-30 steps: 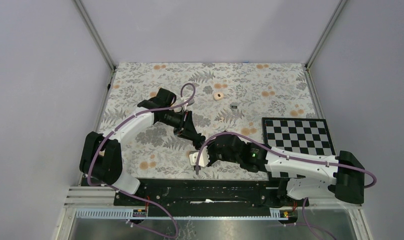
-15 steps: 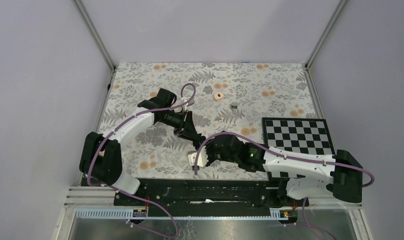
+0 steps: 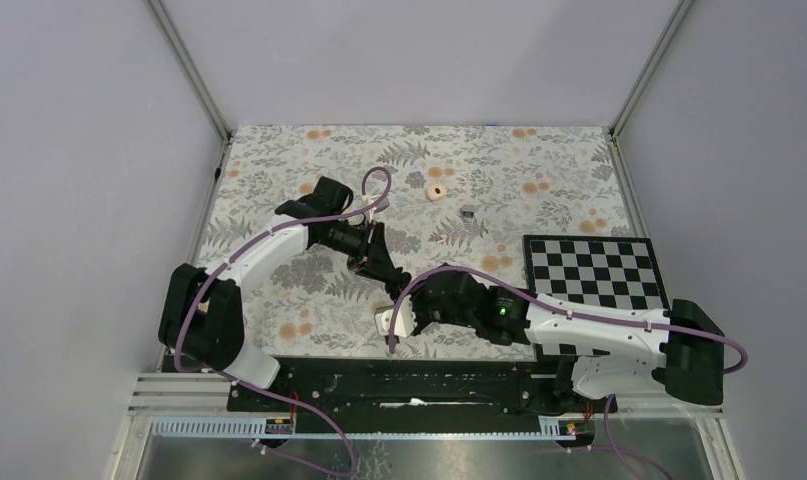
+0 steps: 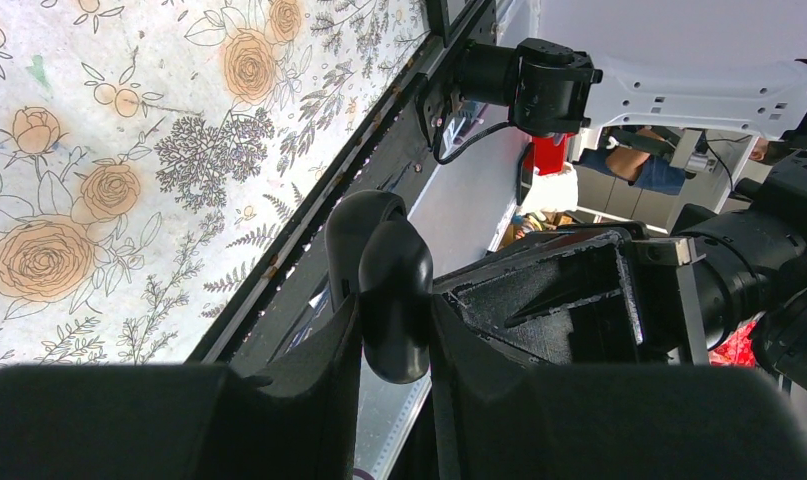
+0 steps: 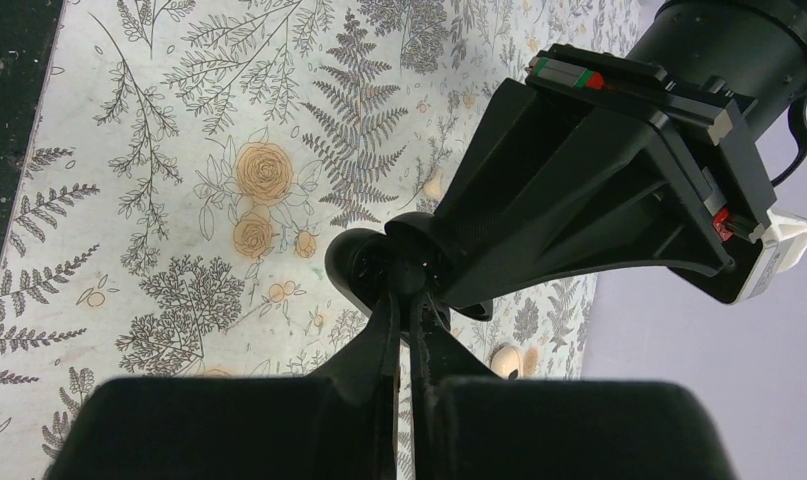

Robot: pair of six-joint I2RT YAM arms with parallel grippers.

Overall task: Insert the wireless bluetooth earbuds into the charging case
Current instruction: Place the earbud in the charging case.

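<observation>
The charging case (image 4: 391,285), a black glossy pebble, is clamped between my left gripper's (image 4: 394,325) fingers and held above the table. It also shows in the right wrist view (image 5: 364,265), with its open side towards me. My right gripper (image 5: 411,300) is pinched nearly shut, and its tips touch the case. Something tiny and black, apparently an earbud, sits between those tips and is mostly hidden. In the top view my left gripper (image 3: 384,270) and my right gripper (image 3: 403,298) meet near the table's front middle. The second earbud is not visible.
A peach round disc with a hole (image 3: 436,192) and a small grey metallic piece (image 3: 468,212) lie towards the back. The disc also shows in the right wrist view (image 5: 509,362). A checkerboard (image 3: 594,272) lies at the right. The black front rail (image 4: 309,230) runs close below the case.
My right gripper has edged slightly down against the case. The left arm has held still with the case.
</observation>
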